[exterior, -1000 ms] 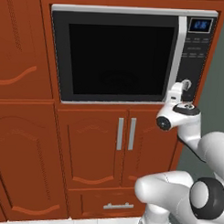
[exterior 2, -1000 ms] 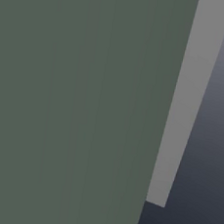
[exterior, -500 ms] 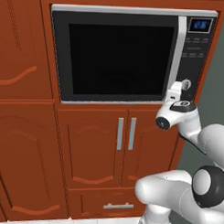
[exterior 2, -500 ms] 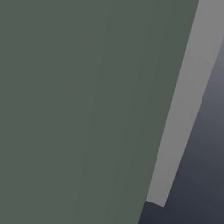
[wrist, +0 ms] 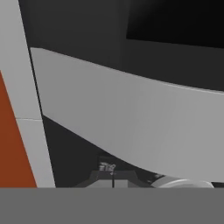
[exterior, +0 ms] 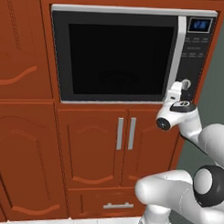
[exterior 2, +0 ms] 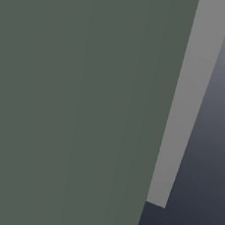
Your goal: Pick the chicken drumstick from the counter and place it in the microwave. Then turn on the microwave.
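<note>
The microwave is built into reddish-brown cabinets, and its black glass door is closed. Its vertical silver handle runs beside the dark control panel with a blue display. My gripper is shut with nothing in it, right against the lower end of the handle and the bottom of the panel. In the hand view the silver handle crosses very close, just above my gripper. The chicken drumstick and the counter are out of view.
Below the microwave are two cabinet doors with silver handles and a drawer. Tall cabinet doors stand to the left. A grey-green wall with a pale strip lies close on the right.
My hand has stayed at the microwave's lower right corner. The arm's elbow has risen slightly. The door remains closed.
</note>
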Available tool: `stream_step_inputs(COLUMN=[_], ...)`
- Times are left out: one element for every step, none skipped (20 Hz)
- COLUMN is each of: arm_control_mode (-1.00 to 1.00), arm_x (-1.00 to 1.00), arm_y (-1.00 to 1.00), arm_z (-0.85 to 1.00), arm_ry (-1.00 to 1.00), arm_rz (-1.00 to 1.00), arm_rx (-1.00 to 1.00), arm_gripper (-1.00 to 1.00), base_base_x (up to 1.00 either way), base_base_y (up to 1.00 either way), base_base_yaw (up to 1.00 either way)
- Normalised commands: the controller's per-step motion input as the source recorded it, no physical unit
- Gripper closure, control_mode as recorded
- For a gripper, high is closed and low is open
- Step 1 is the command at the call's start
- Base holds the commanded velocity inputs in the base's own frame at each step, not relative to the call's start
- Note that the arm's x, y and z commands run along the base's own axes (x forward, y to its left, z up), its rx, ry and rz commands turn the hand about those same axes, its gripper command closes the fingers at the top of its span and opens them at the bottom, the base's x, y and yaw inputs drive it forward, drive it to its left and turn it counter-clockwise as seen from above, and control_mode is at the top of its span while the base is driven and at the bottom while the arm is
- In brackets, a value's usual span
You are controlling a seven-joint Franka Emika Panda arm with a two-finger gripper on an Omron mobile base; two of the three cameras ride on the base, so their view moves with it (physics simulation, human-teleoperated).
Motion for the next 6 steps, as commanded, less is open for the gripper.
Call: stream_step_inputs(arm_control_mode=[-1.0, -1.0, -1.0, -1.0, -1.0, -1.0], arm_x=[0.18, 0.07, 0.0, 0.0, 0.0, 0.0], arm_y=[0.0, 0.0, 0.0, 0.0, 0.0, 0.0], arm_z=[0.0, 0.0, 0.0, 0.0, 0.0, 0.0], arm_ry=[0.0, 0.0, 0.0, 0.0, 0.0, 0.0], arm_rz=[0.0, 0.0, 0.0, 0.0, 0.0, 0.0], arm_rx=[0.0, 0.0, 0.0, 0.0, 0.0, 0.0], arm_gripper=[1.0, 1.0, 1.0, 1.0, 1.0, 1.0], base_base_x=[0.0, 0.0, 0.0, 0.0, 0.0, 0.0], base_base_y=[0.0, 0.0, 0.0, 0.0, 0.0, 0.0], base_base_yaw=[0.0, 0.0, 0.0, 0.0, 0.0, 0.0])
